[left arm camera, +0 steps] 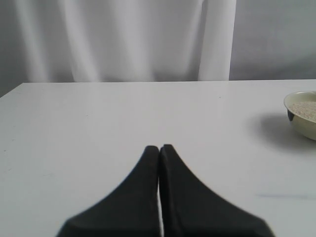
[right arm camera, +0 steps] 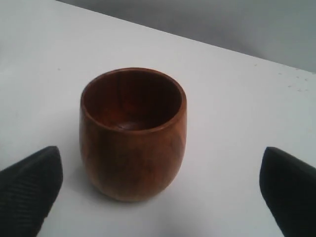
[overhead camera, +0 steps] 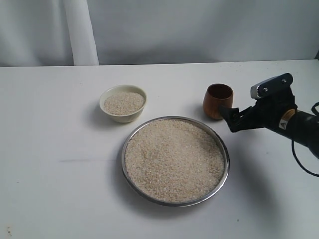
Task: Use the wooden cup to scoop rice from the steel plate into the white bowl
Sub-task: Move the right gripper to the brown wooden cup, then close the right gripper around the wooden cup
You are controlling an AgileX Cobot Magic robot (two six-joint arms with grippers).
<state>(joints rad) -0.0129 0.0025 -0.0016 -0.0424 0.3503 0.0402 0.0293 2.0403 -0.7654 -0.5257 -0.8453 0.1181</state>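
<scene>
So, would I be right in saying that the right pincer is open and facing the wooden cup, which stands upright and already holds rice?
Not quite: the wooden cup holds no rice. The right wrist view looks into it and shows only its bare dark inside. The rest stands: the right pincer is open and faces the upright cup.

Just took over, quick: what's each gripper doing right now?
Left gripper: shut, empty.
Right gripper: open, holding nothing; cup just ahead of its jaws.
</scene>
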